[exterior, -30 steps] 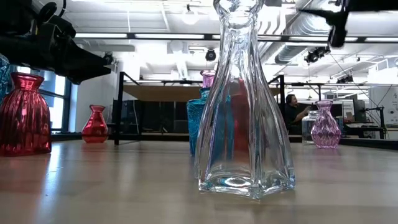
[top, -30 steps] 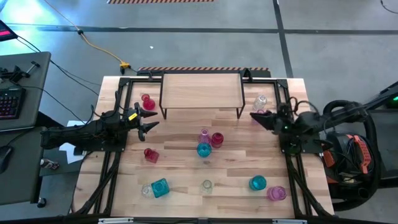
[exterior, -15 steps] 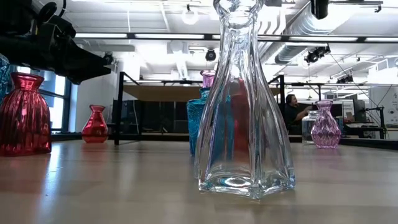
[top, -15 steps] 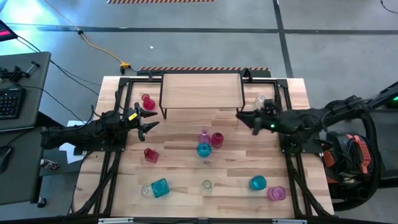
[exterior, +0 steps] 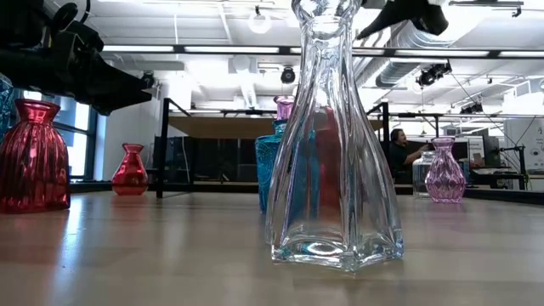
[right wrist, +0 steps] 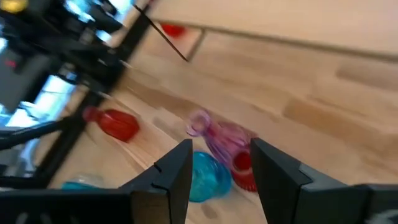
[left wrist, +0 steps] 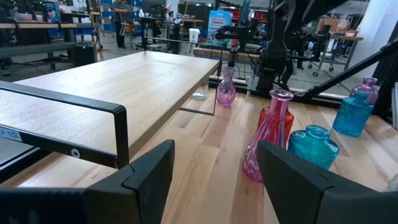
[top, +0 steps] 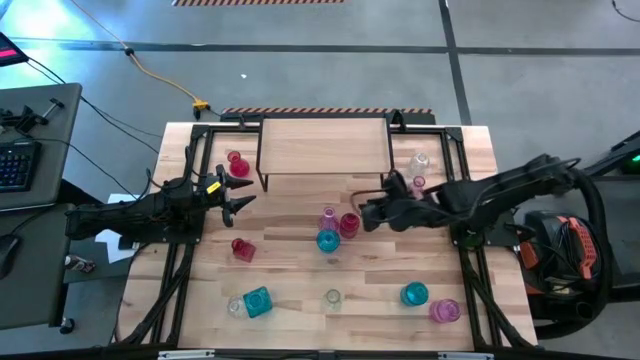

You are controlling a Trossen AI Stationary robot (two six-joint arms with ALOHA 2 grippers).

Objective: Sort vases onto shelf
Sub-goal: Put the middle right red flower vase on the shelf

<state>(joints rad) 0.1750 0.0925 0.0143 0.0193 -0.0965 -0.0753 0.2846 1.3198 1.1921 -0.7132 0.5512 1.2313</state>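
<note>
Shelf [top: 324, 145] top bare, all vases on table: my R gripper [top: 366, 214], fingers apart, empty, nears pink vase [top: 328, 217]; L gripper [top: 246, 201] waits open.

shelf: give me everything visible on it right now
The shelf is a low rectangular stand: pale wood-grain top on thin black metal legs and frame, standing level at the table's far edge, centred between the arms. Nothing rests on its top; no vase has been placed yet. Neither gripper touches it. The left wrist view shows its black frame edge up close.
</note>
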